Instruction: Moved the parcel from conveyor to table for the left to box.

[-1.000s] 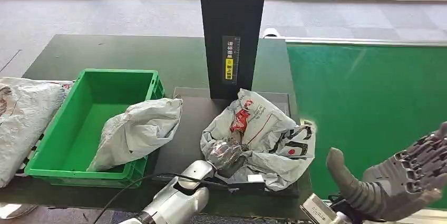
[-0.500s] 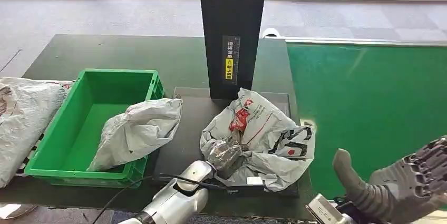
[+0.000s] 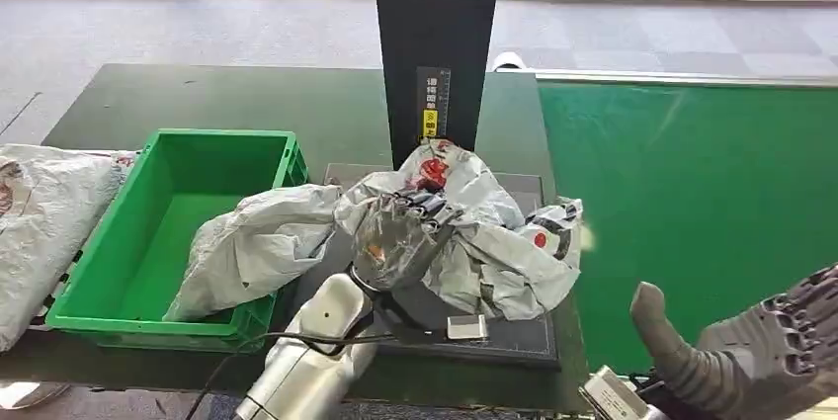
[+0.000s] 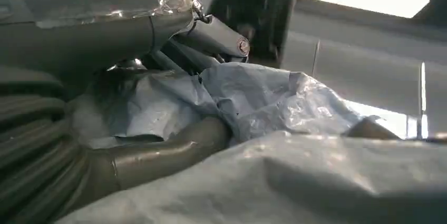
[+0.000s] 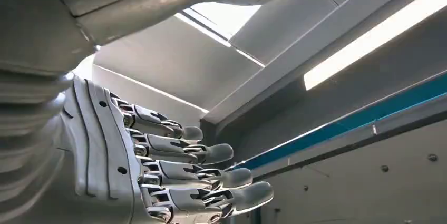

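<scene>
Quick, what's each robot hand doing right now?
Left hand: holding the grey parcel, lifted off the table.
Right hand: open, fingers spread, holding nothing.

Parcel (image 3: pixel 484 232) now lifted leftward by left hand (image 3: pixel 395 237) (toward bin (image 3: pixel 128 242)).

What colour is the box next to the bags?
The box is bright green, clearest in the head view.

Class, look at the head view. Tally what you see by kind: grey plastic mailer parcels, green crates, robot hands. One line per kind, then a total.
Grey mailer parcels: 3 (held by the left hand, in the crate, at the left edge)
Green crates: 1
Robot hands: 2 (left hand, right hand)
Total: 6
</scene>
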`<control>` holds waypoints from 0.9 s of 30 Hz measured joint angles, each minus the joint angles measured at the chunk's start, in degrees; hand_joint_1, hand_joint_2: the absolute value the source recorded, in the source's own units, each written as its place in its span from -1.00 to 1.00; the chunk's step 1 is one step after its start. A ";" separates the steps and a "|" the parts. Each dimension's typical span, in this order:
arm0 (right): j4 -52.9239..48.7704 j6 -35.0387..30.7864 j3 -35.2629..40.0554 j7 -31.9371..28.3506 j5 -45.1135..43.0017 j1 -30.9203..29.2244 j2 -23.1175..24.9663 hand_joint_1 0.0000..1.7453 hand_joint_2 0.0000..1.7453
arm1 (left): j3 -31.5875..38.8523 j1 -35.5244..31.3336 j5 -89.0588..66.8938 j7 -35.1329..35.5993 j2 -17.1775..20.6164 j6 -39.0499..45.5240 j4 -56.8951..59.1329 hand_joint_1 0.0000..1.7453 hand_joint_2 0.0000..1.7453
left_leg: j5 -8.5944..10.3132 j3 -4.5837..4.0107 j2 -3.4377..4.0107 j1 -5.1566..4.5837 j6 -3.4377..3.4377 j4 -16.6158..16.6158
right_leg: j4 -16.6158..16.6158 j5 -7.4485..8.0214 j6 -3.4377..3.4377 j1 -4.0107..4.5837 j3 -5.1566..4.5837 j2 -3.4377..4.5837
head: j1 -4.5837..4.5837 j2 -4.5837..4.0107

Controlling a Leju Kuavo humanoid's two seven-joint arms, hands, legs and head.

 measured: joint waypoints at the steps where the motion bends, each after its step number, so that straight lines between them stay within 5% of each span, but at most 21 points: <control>1: 0.02 0.00 -0.02 0.00 -0.24 -0.01 0.00 -1.00 1.00 | 0.53 0.36 0.24 -1.60 0.04 0.00 -1.88 1.00 1.00 | 0.00 0.00 0.00 0.00 0.00 0.00 | 0.00 0.00 0.00 0.00 0.01 -0.01 | 0.00 0.00; 8: 0.11 0.00 -1.90 0.07 -2.12 -0.45 0.04 -1.00 1.00 | 8.86 3.38 12.53 -21.74 0.70 0.00 -15.30 1.00 1.00 | 0.00 0.00 0.00 0.00 0.00 0.00 | 0.01 0.00 -0.01 0.00 0.00 -0.02 | 0.00 0.00; 27: 1.22 0.04 -3.32 -0.02 -0.94 -0.85 0.17 -1.00 1.00 | 16.39 7.13 16.11 -20.32 1.44 0.00 -36.91 1.00 1.00 | 0.00 0.02 0.00 0.01 0.00 -0.01 | 0.01 -0.02 -0.02 0.02 0.04 -0.03 | 0.00 0.00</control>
